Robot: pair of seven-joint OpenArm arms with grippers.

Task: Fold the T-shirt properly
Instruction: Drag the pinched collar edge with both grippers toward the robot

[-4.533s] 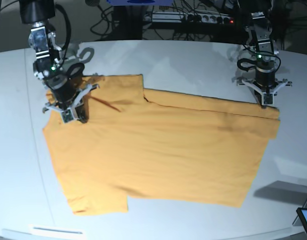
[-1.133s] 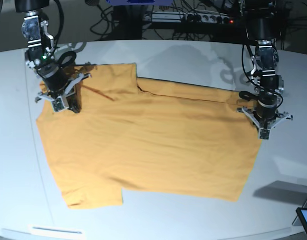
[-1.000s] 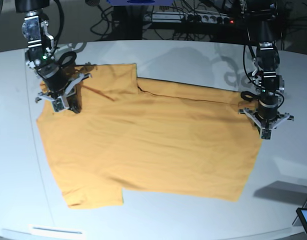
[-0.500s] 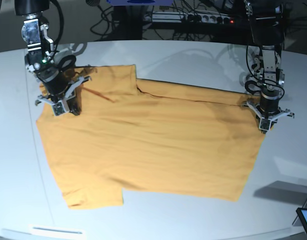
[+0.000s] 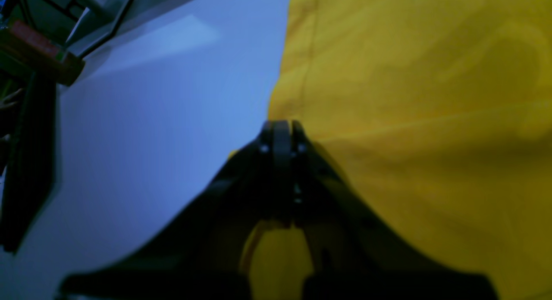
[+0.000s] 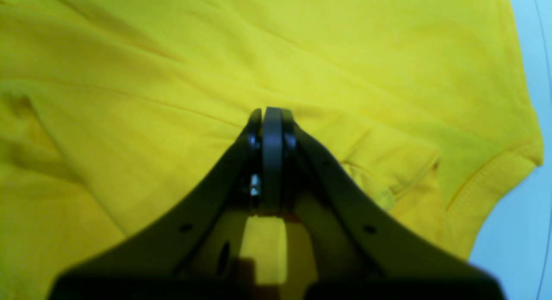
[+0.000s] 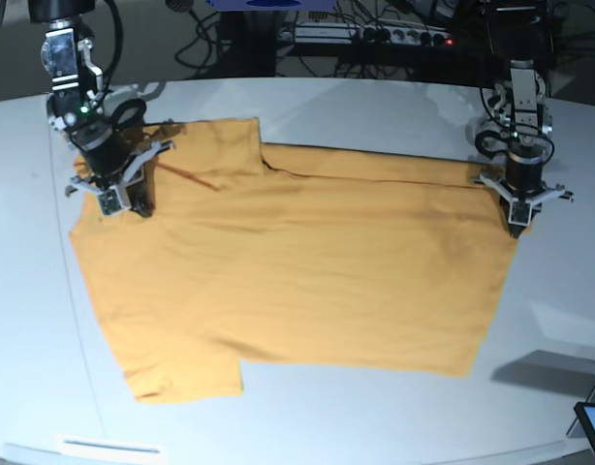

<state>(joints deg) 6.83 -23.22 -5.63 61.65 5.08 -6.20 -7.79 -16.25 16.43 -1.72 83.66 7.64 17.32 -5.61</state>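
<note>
White table [image 7: 327,107] spread with T-shirt [image 7: 297,281]: soft, limp, easily dragged. Left gripper [image 7: 515,225] closed at hem corner, right gripper [image 7: 120,203] at shoulder cloth, grip itself not visible; corners judged best holds.

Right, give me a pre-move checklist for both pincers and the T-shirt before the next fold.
1. Left pincer shut, at the T-shirt edge: ok.
2. Right pincer shut, at the cloth near the sleeve: ok.
3. Cloth actually pinched between each pincer's tips: cannot tell; both wrist views show the tips closed against fabric, but no fold visibly gripped.
4. Shirt spread flat on the table: no; the far edge is already folded over, with light wrinkles.
5. Near half of the shirt free of other things: ok.
6. Black lettering and white tag located: cannot tell, neither shows.
</note>
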